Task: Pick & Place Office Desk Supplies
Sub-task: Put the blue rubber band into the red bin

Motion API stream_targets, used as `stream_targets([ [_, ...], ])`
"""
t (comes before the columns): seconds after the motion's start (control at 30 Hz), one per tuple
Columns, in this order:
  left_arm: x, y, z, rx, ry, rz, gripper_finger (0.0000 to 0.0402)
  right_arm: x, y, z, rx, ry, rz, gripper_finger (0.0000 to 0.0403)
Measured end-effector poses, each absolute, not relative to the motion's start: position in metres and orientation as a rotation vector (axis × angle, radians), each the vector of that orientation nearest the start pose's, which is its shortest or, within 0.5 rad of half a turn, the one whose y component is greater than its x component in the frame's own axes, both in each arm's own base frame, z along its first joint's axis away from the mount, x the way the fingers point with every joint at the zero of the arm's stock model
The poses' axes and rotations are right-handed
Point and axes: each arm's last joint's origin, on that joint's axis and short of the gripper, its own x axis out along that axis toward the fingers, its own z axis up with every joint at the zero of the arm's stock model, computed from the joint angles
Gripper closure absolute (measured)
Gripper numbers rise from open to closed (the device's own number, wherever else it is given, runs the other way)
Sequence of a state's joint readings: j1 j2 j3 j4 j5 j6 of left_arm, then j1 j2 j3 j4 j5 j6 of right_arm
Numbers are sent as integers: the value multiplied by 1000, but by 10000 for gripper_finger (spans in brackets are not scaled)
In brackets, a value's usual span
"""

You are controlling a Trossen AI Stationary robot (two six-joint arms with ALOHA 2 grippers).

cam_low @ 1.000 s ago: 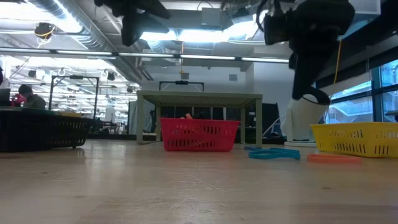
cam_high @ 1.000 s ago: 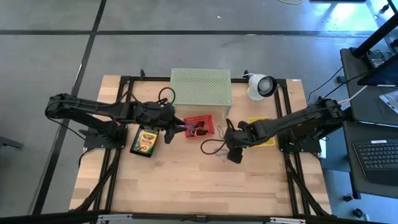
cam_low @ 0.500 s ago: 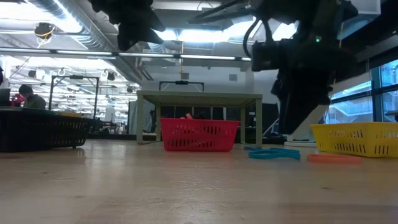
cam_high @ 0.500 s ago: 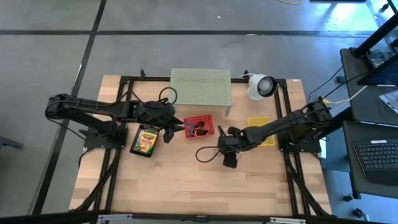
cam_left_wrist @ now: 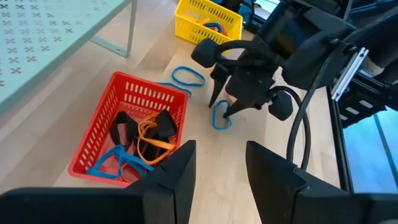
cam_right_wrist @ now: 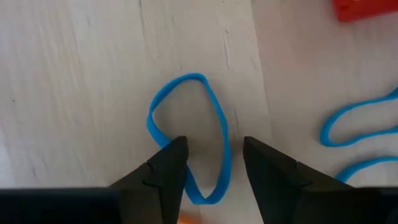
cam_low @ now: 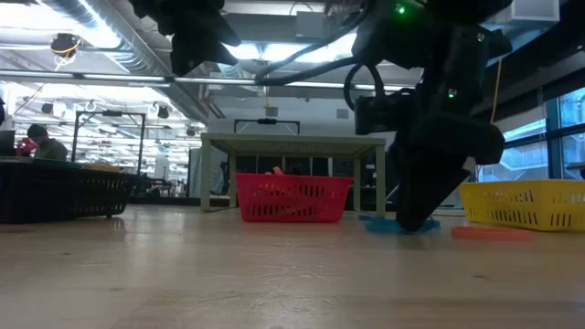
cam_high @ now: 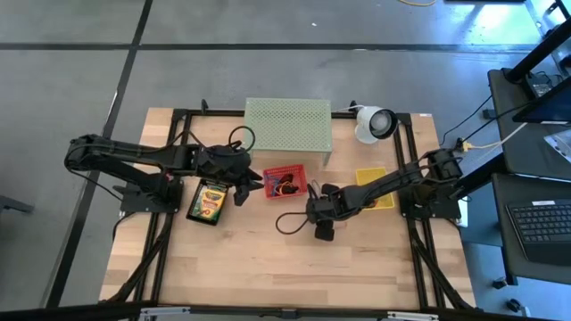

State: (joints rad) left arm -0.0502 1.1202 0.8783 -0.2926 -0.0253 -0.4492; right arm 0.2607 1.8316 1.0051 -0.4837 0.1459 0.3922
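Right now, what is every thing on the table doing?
Right gripper: jaws open, down over a blue rubber band.
Blue rubber band: flat on the table, not held.
Left gripper: jaws open, empty, above the red basket.
Red basket: upright, holding bands and clips.
Yellow basket: upright, with bands inside.
Crayon box: lying flat in a dark tray.

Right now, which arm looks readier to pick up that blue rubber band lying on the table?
The right. Its end effector is open, low over the blue rubber band, straddling one side. The left end effector hangs higher, near the red basket.
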Motion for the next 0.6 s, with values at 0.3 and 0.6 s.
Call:
stream_targets([
  [0.3, 240, -11, 291, -447, 533, 103, 272, 315, 80, 121, 85, 1279, -155, 388],
  [0.6, 240, -11, 291, -444, 534, 101, 272, 311, 82, 131, 171, 1257, -174, 400],
])
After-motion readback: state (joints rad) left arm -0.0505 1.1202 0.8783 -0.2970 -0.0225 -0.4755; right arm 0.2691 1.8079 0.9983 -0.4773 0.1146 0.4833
